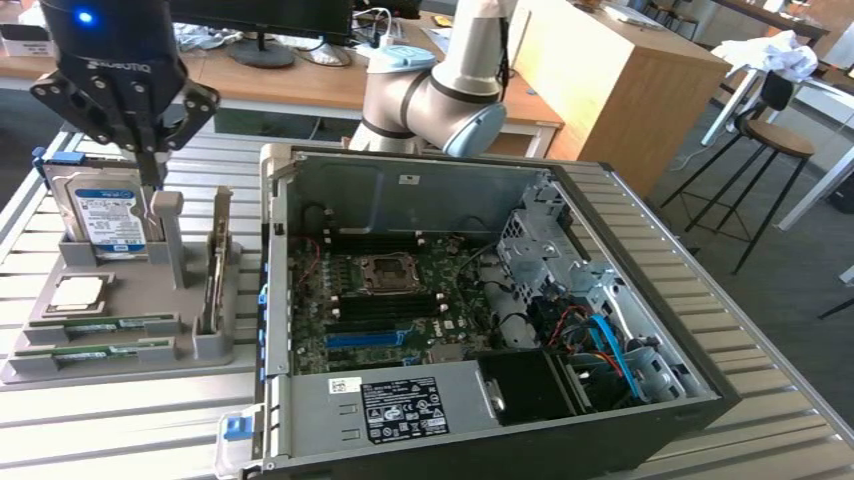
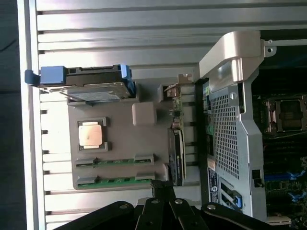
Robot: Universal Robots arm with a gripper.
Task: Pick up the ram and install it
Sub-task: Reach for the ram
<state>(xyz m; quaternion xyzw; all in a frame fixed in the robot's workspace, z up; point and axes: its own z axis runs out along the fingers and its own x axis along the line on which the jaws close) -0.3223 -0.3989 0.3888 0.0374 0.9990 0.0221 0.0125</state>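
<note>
Tool [image 1: 150, 172] [image 2: 160, 186]: one, black, two-fingered, on one pale grey robot arm [image 1: 441, 100]. The fingers are pressed together and grip nothing, poised over the holder near the hard drive.

Holder [image 1: 40, 370]: one grey plastic parts tray on the slatted metal table [image 1: 120, 430].

Holder contents:
- One hard drive [image 1: 107, 210] with a blue-and-white label, standing on edge.
- One square silver processor [image 1: 78, 292], lying flat.
- One green expansion card [image 1: 214, 270], standing on edge.
- Two ram sticks, both lying in their slots and untouched. The first green ram stick [image 1: 107, 322] lies just beside the processor. The second green ram stick [image 1: 83, 352] lies at the tray's outer edge.

Computer case [image 1: 400, 170]: one, black and grey, open, with one motherboard [image 1: 387, 300] exposed, on the exterior view's right of the holder.
</note>
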